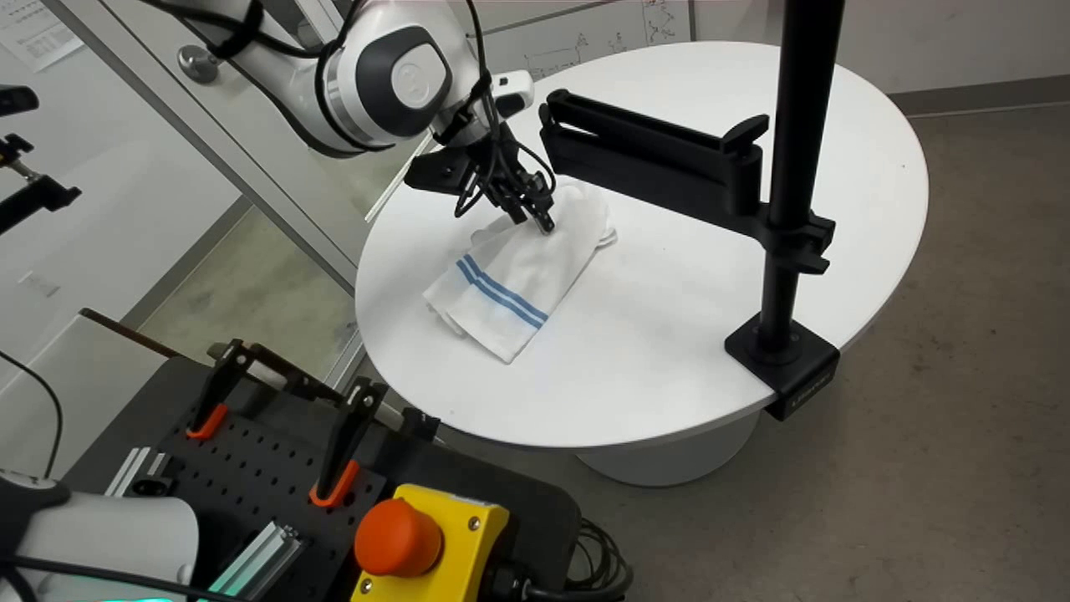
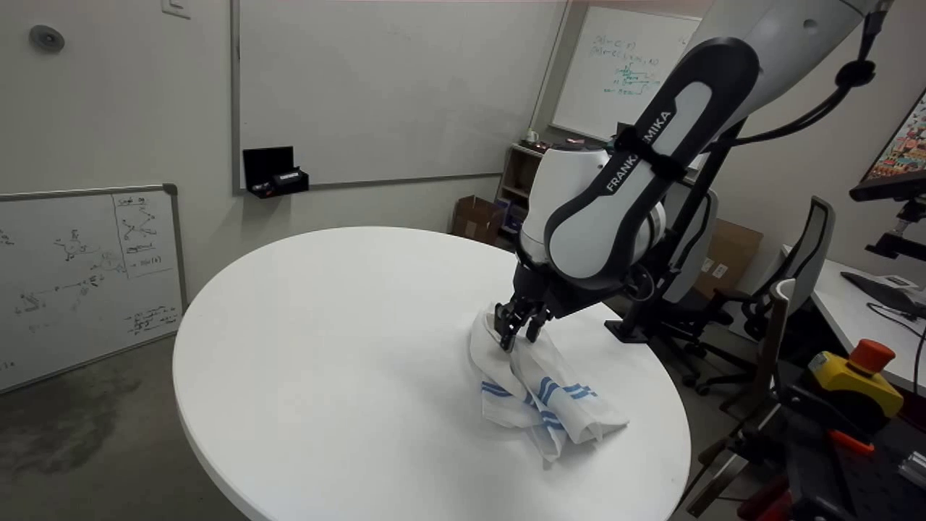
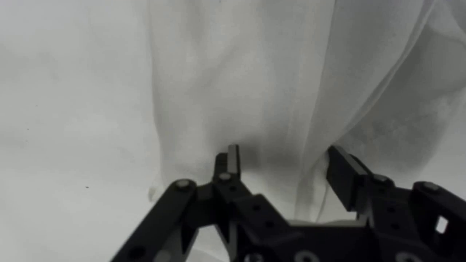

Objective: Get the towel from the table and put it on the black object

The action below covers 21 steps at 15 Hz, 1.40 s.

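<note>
The white towel with blue stripes lies folded and rumpled on the round table; it shows in both exterior views [image 1: 510, 288] [image 2: 539, 373] and fills the middle of the wrist view [image 3: 236, 83]. My gripper is right at the towel's upper part in both exterior views [image 1: 535, 221] [image 2: 519, 336]. In the wrist view my gripper [image 3: 282, 154] has its fingers apart, with towel folds between them; the right fingertip touches or nearly touches a fold. The black object, a stand with a folded arm [image 1: 652, 159], is clamped to the table edge; its base [image 2: 626, 331] also shows.
The round white table [image 1: 669, 359] holds the towel and stand. The stand's tall pole [image 1: 798, 109] rises beside the arm. A dark cart with clamps and a yellow box with an orange button [image 1: 435, 543] stands near the table. A whiteboard [image 2: 87, 275] leans at the wall.
</note>
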Tool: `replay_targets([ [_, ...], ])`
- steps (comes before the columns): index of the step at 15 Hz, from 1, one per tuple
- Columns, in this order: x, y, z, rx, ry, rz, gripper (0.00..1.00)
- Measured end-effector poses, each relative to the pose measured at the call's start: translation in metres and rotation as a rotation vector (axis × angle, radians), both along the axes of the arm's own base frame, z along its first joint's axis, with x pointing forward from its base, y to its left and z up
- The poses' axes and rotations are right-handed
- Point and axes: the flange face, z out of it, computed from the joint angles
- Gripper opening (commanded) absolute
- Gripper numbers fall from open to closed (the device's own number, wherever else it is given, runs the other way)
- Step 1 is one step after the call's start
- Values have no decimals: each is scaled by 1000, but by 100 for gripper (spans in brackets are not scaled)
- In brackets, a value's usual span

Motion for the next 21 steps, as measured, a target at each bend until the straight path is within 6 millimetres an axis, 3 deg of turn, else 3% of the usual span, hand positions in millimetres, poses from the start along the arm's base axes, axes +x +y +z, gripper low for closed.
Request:
replay_targets([
  [4, 0, -1, -4, -2, 2, -11, 1],
  [12, 2, 3, 6, 22, -5, -33, 1],
  [15, -9, 5, 26, 65, 18, -63, 1],
  [21, -58, 5, 98, 165, 35, -102, 1],
])
